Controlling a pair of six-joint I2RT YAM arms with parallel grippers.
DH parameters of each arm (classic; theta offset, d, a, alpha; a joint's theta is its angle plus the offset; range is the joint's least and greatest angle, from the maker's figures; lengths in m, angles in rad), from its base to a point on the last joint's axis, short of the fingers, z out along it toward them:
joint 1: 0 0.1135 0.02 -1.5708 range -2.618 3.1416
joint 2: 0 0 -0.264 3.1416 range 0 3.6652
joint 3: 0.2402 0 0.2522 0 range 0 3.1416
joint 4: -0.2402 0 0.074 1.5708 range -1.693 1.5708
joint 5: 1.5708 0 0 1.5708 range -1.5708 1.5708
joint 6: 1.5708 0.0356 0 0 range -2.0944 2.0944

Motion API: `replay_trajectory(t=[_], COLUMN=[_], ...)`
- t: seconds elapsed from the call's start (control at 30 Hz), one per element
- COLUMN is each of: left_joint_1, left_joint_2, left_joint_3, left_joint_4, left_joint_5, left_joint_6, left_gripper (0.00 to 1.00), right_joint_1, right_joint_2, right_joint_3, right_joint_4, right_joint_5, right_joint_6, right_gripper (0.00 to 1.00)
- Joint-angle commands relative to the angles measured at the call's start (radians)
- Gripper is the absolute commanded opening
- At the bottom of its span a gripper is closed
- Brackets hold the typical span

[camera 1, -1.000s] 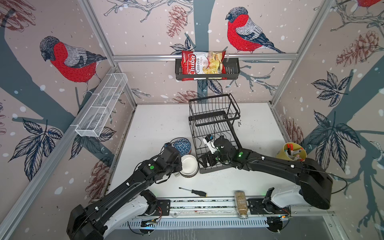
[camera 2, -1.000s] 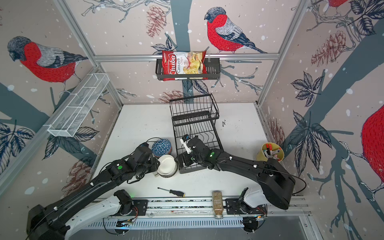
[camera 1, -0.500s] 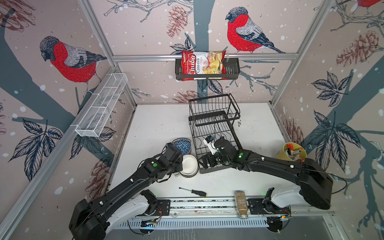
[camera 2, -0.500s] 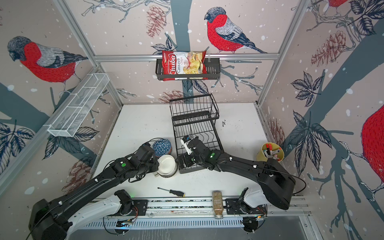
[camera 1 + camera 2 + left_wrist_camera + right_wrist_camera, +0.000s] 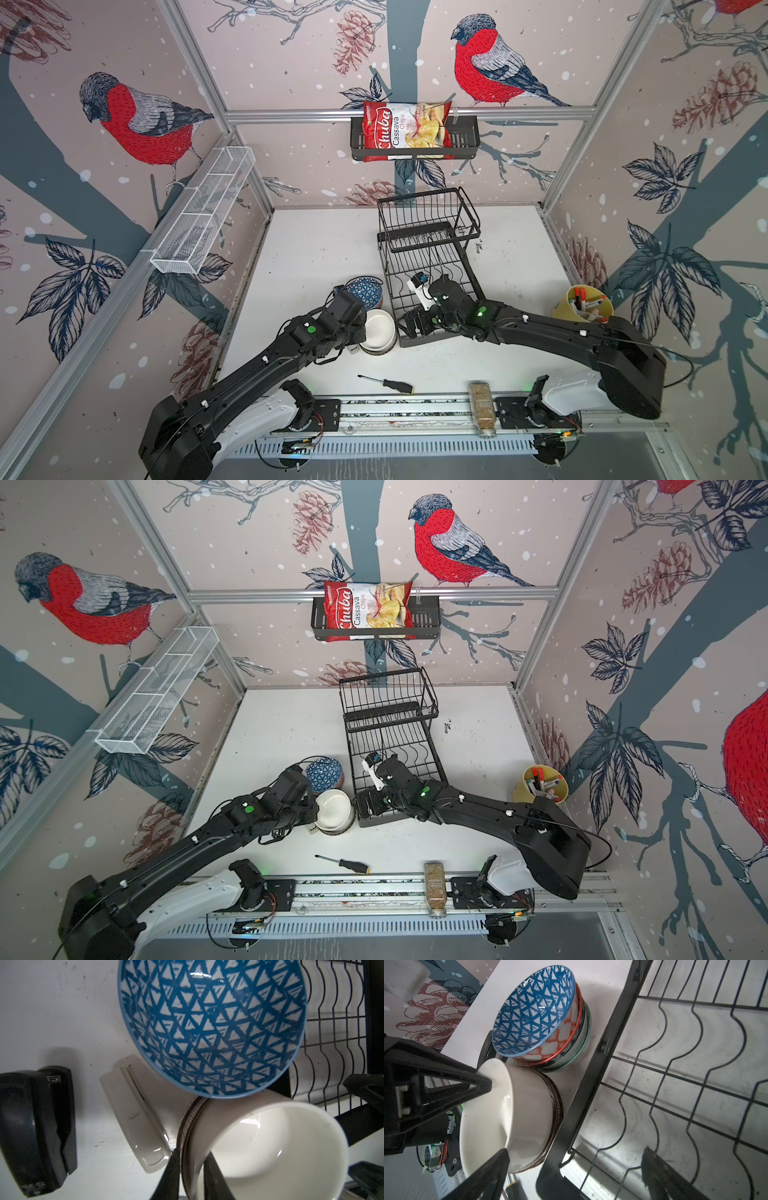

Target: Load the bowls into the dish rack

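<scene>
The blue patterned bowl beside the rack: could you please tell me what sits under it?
The blue bowl tops a stack: an orange-lattice bowl directly beneath, then a dark-rimmed bowl and a pale green bowl lowest. Their insides and the exact count are hidden.

Left gripper (image 5: 192,1159): jaws narrowed, pinching white bowl (image 5: 270,1147) rim; arm stretched low from near-left tabletop corner. Right gripper (image 5: 574,1153): jaws spread wide, pointing toward left arm; arm extended from near-right corner toward middle.
</scene>
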Motion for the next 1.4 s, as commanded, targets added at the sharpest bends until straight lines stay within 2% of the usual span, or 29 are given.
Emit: replay_trajectory(t=[0.0,0.17,0.73,1.07,1.37], left_joint_1=[-0.001,-0.002,-0.001,-0.001,-0.001], left_joint_2=[0.003,0.010,-0.034,-0.103,-0.136], left_joint_3=[0.001,-0.002,-0.005,0.004,0.041], left_joint_4=[0.034,0.045,0.041,0.062,0.134], left_joint_5=[-0.007,-0.006,-0.022,-0.008,0.010], left_joint_6=[0.020,0.024,0.029,0.046,0.085], left_gripper=[0.22,0.21,0.00,0.00,0.00], right_joint_1=[0.001,0.001,0.001,0.001,-0.033], right_joint_2=[0.003,0.008,0.013,-0.018,-0.110], right_joint_3=[-0.001,-0.001,-0.007,-0.015,-0.039], right_joint_4=[0.033,0.035,0.042,0.047,0.058], right_joint_5=[0.004,0.005,0.002,-0.015,-0.090], right_joint_6=[-0.006,-0.005,0.003,0.007,0.010], right_gripper=[0.99,0.99,0.99,0.99,0.99])
